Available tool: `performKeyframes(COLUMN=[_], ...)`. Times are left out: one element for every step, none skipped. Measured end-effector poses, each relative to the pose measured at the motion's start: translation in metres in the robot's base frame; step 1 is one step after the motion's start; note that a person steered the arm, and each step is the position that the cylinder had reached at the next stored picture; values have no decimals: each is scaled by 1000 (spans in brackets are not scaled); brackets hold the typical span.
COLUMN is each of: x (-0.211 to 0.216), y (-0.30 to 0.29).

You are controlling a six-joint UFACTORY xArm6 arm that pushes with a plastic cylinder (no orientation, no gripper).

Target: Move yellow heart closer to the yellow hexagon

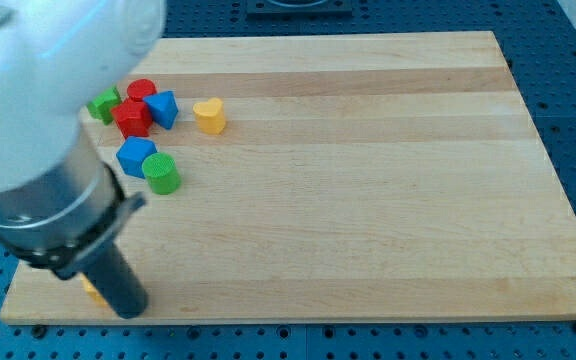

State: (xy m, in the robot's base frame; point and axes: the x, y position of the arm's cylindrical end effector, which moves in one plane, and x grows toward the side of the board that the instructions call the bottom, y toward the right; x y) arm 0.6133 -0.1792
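Observation:
The yellow heart (209,115) lies at the view's upper left on the wooden board (368,200). A small yellow piece (93,290), probably the yellow hexagon, peeks out by the board's bottom left edge, mostly hidden behind my rod. My tip (131,309) is at the board's bottom left, just right of that yellow piece and far below the heart. I cannot tell whether the tip touches the yellow piece.
Left of the heart sits a cluster: a green block (104,103), a red cylinder (141,90), a red block (131,117) and a blue block (162,108). Below them lie a blue block (136,155) and a green cylinder (161,173). The arm's white body (38,90) hides the upper left corner.

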Motion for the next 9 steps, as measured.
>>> performKeyframes(x=[0, 0, -9, -63, -149, -229, -281, -305, -292], y=[-34, -30, 48, 137, 195, 200, 173, 113, 60])
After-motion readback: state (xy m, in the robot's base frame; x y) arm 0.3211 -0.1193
